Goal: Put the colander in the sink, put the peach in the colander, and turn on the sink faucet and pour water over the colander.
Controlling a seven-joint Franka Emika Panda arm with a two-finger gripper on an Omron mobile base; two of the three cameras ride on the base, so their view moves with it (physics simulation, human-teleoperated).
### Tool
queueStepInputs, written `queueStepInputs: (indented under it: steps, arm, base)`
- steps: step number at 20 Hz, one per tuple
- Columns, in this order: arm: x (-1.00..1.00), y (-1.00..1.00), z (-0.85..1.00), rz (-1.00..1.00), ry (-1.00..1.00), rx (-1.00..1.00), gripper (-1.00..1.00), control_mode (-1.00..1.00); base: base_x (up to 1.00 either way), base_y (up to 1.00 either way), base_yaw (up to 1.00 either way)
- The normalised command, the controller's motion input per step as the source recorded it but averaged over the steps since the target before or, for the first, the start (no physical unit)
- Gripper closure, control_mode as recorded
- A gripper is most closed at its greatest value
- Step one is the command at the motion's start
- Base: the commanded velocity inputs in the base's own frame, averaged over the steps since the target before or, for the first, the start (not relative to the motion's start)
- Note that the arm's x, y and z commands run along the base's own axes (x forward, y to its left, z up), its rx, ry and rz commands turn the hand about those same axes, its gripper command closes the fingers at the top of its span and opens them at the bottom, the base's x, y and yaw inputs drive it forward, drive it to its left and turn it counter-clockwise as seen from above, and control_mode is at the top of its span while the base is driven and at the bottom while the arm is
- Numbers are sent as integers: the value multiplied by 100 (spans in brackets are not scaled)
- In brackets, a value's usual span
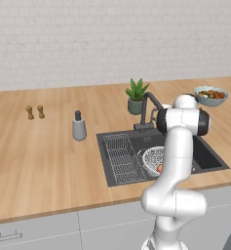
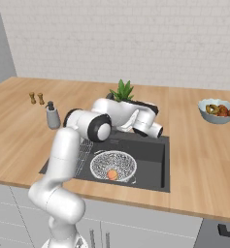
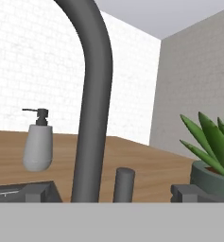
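Peach (image 2: 112, 174) in colander (image 2: 113, 165), colander in sink (image 2: 153, 150) — claw (image 3: 108, 201) spread wide, right at faucet (image 3: 91, 104).

Wooden countertop (image 1: 44, 156) against a white brick wall (image 1: 87, 34), grey cabinet fronts (image 1: 34, 232) below. On it: grey soap dispenser (image 1: 78, 126) with black pump, left of the basin; two small brown shakers (image 1: 34, 112) side by side, further left near the wall; potted green plant (image 1: 136, 96) in a grey-green pot behind the basin. Grey-blue bowl (image 2: 218, 111) of brown and orange food at far right, well apart from the rest.
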Motion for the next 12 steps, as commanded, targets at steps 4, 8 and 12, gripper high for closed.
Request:
queueStepInputs:
  steps: [4,8,12]
  arm:
    - [10,0,-4,0,3,0,-100,-100]
    - [7,0,-4,0,1,0,-100,-100]
    - [4,4,-7,0,1,0,-100,-100]
  base:
    - [0,0,0]
    - [0,0,0]
    - [0,0,0]
